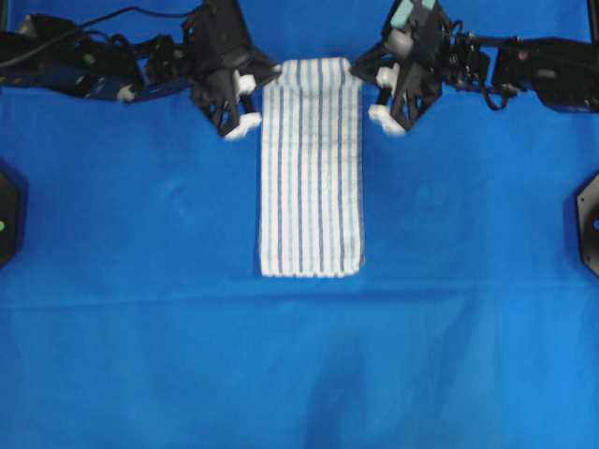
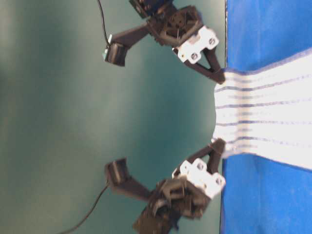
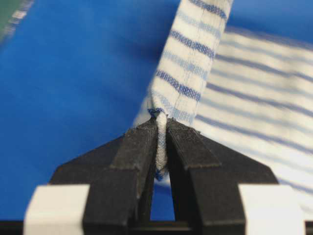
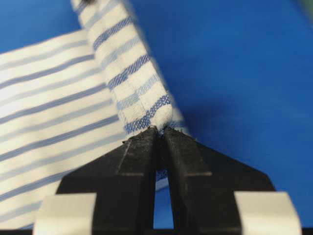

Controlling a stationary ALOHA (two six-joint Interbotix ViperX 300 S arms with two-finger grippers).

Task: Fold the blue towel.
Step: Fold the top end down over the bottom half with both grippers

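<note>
The blue towel (image 1: 312,168) is a long, narrow white strip with thin blue stripes, running from the far middle of the table towards me. Its far end is lifted and curls up between the two grippers (image 2: 234,112). My left gripper (image 1: 270,73) is shut on the far left corner; the left wrist view shows the hem (image 3: 188,68) pinched between the black pads at the gripper (image 3: 161,129). At the far right corner my right gripper (image 1: 361,71) is shut as well. In the right wrist view the striped edge (image 4: 137,83) rises from its closed tips (image 4: 159,131).
A large plain blue sheet (image 1: 140,327) covers the whole table under the towel. Black fixtures sit at the left edge (image 1: 7,215) and the right edge (image 1: 588,220). Both arms reach in from the left and right sides, in front of a green backdrop (image 2: 58,122).
</note>
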